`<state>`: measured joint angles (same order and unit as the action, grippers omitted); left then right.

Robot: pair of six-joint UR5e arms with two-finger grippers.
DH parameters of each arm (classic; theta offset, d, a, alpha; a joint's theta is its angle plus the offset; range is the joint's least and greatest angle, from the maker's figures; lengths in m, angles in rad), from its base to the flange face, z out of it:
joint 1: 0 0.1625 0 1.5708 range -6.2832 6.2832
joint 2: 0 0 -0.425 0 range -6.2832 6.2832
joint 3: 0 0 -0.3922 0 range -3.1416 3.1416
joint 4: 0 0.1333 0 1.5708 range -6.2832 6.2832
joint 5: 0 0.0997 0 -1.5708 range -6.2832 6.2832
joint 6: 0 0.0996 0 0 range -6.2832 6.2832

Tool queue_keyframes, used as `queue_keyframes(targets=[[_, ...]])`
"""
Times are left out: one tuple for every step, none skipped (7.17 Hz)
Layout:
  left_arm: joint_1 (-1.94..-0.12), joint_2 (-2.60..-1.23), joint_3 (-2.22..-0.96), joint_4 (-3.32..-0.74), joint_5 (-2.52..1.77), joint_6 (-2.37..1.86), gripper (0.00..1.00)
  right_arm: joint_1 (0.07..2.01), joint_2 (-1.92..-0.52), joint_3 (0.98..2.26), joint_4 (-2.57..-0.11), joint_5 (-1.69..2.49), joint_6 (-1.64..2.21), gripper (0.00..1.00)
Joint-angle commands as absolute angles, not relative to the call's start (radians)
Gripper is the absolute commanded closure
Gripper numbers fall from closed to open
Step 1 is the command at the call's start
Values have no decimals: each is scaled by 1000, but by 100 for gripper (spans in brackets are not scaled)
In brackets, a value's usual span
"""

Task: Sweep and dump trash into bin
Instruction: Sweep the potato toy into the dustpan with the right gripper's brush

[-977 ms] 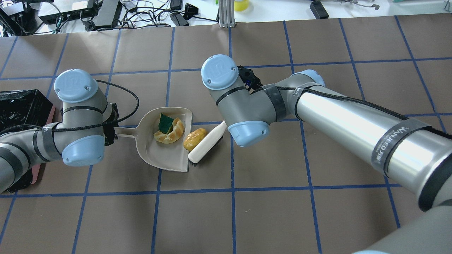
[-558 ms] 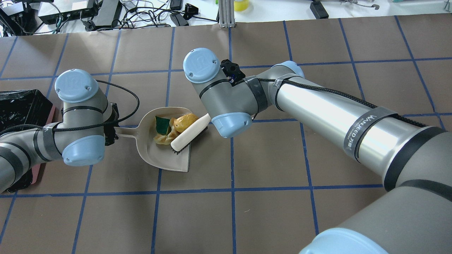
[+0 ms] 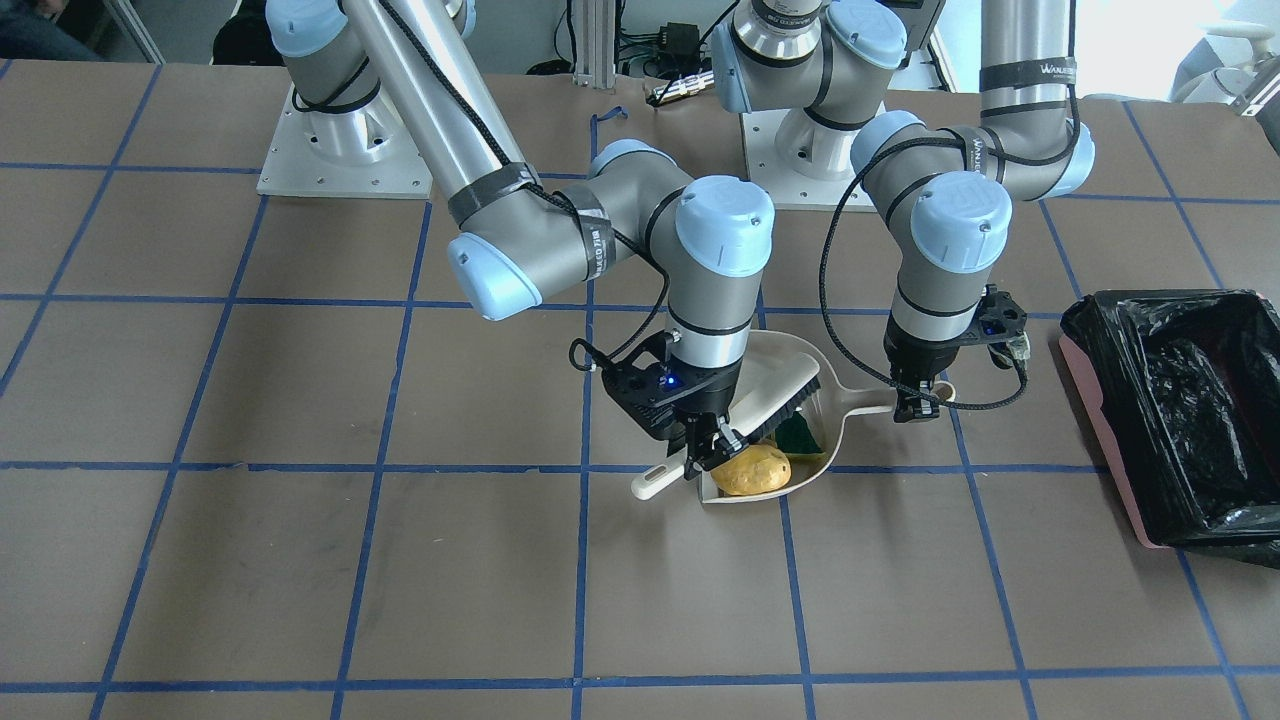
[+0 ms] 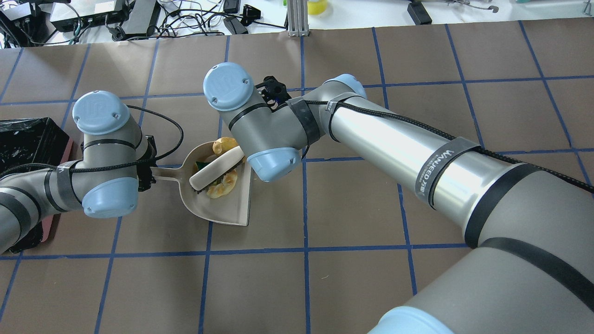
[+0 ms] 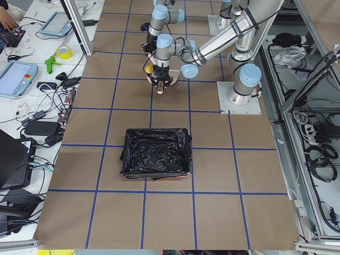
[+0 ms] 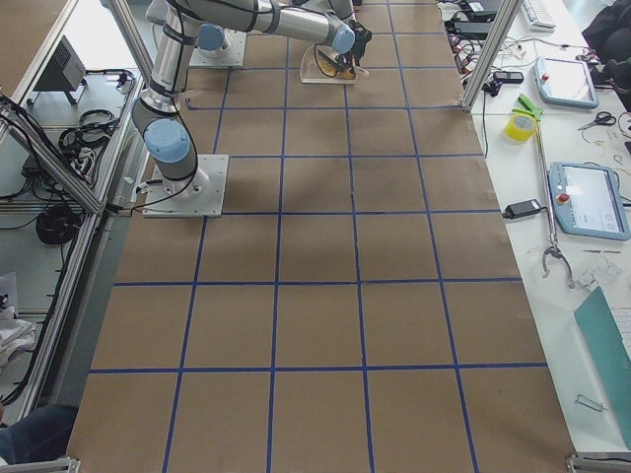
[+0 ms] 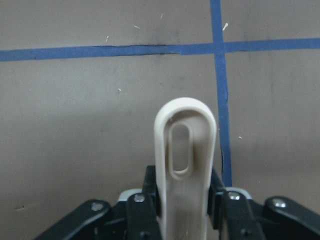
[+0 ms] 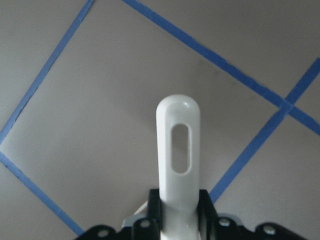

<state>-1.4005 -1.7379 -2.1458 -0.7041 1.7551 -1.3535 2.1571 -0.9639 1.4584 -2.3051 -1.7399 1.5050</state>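
Trash: all 3 pieces sit in the dustpan (image 4: 230,211). The potato (image 3: 752,470) is up against the pan's side wall, the one away from the robot. The green sponge (image 3: 800,437) is just beside it, deeper in toward the pan's handle end, and in the overhead view it's mostly hidden by the brush (image 4: 214,169). The croissant (image 4: 223,184) lies on the pan floor on the mouth side of the brush, touching the bristles and partly tucked under them.

The brush lies slantwise across the pan, bristles down. Its handle end pokes out past the pan's far wall, toward the operators' side. The right gripper (image 3: 712,445) comes down from above w/ its jaws clamped narrow on the brush handle. The right wrist view shows the slotted tip of that handle sticking out beyond the fingers (image 8: 204,200).

The pan rests flat on the table (image 3: 300,560), mouth toward the robot's right and handle toward its left. The left gripper (image 3: 915,402) pinches the pan's handle, jaws closed tight on both sides of it, w/ the slotted end showing past them in the left wrist view.

The bin (image 3: 1098,430) stands on the robot's left, well apart from the pan. It has a pink wall and a crinkly black bag lining folded over the rim. The table is brown paper w/ a blue tape grid
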Motion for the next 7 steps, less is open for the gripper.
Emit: queue_keyframes(targets=[[-1401,-1738,-2135,-704,1753,-1351,100,2212,-962,1453,-2295,-1740,1581,100],[-1401,-1738,-2135,-704,1753,-1351,100,2215,-966,1453,-2237,-1743,1560,100],[-1401,-1738,-2135,-704,1753,-1353,100,2207,-969,1453,-2223,-1747,1504,100],[-1401,-1738,-2135,-703,1752,-1351,100,2191,-985,1456,-2218,-1741,1458,100],[-1401,-1738,-2135,-701,1752,-1351,100,2168,-1017,1468,-2159,-1740,1395,100],[-1401,-1736,-2131,-700,1743,-1350,100,2130,-1057,1471,-2107,-1740,1317,100],[-1401,-1736,-2126,-701,1714,-1350,100,2073,-1090,1488,-2088,-1726,1237,100]])
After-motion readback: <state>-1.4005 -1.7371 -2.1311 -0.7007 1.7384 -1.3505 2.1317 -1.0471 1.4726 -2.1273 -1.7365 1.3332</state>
